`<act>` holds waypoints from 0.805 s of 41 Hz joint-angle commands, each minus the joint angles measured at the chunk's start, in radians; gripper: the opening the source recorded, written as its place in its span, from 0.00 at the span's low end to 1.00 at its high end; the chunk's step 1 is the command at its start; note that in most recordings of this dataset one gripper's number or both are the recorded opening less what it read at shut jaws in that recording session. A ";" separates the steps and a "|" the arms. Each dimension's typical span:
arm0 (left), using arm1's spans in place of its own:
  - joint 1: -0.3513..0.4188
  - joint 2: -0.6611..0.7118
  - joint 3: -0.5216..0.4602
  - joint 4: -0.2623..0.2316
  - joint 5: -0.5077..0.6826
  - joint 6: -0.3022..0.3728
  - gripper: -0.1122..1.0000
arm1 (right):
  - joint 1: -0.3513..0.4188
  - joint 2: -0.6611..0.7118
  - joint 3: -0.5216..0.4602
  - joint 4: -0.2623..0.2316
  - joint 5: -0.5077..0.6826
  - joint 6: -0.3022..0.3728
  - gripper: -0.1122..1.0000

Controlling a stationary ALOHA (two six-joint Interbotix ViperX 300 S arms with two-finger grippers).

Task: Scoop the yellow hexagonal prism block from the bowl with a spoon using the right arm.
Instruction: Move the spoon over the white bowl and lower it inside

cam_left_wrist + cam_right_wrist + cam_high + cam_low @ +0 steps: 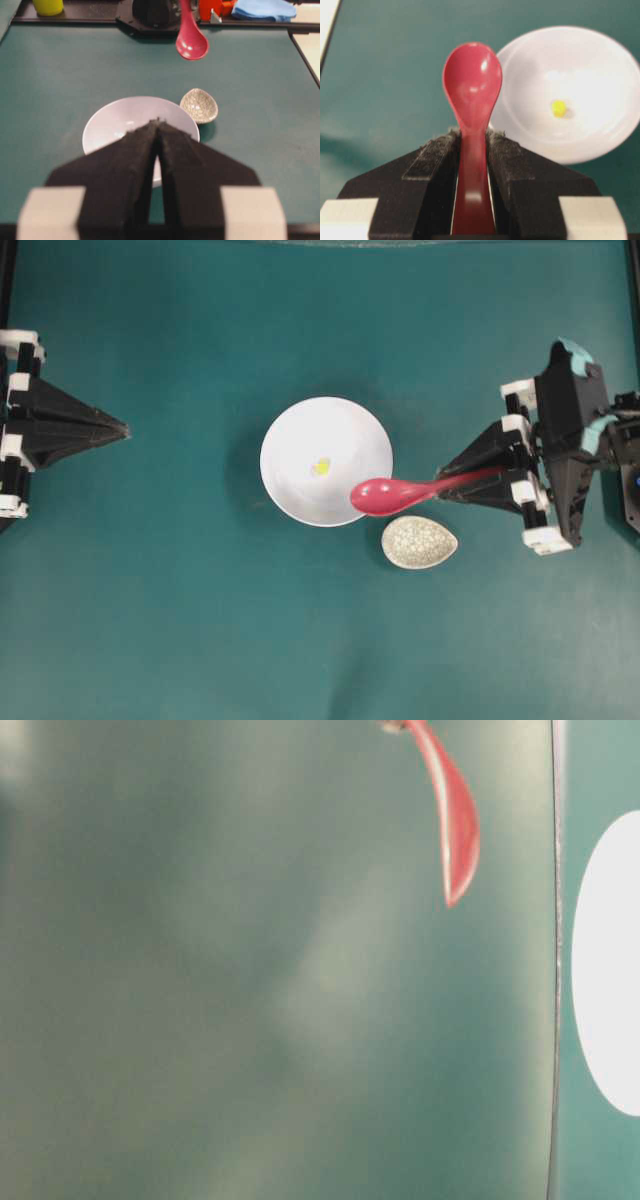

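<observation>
The white bowl (pixel 285 430) sits mid-table with the tiny yellow hexagonal prism block (pixel 320 467) lying near its centre. My right gripper (pixel 445 490) is shut on the handle of the red-pink spoon (pixel 395 494), whose scoop overlaps the bowl's lower-right rim, apart from the block. In the right wrist view the gripper (pixel 472 134) clamps the spoon (pixel 472 80) left of the bowl (pixel 600 135) and block (pixel 559 108). My left gripper (pixel 125 429) rests shut at the far left, well clear of the bowl (pixel 115 120); from there the spoon (pixel 191 44) hangs raised.
A speckled grey oval spoon rest (pixel 419 542) lies just below and right of the bowl, under the spoon's handle. Beyond the table's far edge in the left wrist view stand a yellow object (pixel 48 6) and a blue cloth (pixel 265 9).
</observation>
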State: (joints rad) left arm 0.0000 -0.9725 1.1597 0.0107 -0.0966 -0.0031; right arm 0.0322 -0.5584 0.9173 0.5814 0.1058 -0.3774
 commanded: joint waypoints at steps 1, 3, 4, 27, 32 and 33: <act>0.000 0.000 -0.026 0.002 -0.015 0.002 0.12 | -0.031 0.003 -0.067 -0.002 0.058 0.000 0.32; 0.000 -0.005 -0.026 0.002 -0.015 0.002 0.12 | -0.040 0.011 -0.084 0.000 0.069 0.000 0.32; 0.000 -0.006 -0.028 0.002 -0.015 0.002 0.12 | -0.043 0.015 -0.092 -0.002 0.069 0.000 0.32; 0.000 -0.023 -0.028 0.002 -0.002 0.000 0.12 | -0.132 0.152 -0.199 -0.020 0.170 0.000 0.32; 0.000 -0.023 -0.028 0.002 0.000 0.000 0.12 | -0.146 0.196 -0.230 -0.037 0.233 0.000 0.32; 0.000 -0.023 -0.029 0.002 -0.002 0.000 0.12 | -0.147 0.204 -0.236 -0.040 0.241 0.000 0.32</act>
State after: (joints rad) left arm 0.0000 -0.9986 1.1597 0.0107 -0.0936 -0.0031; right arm -0.1074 -0.3651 0.7256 0.5507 0.3191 -0.3789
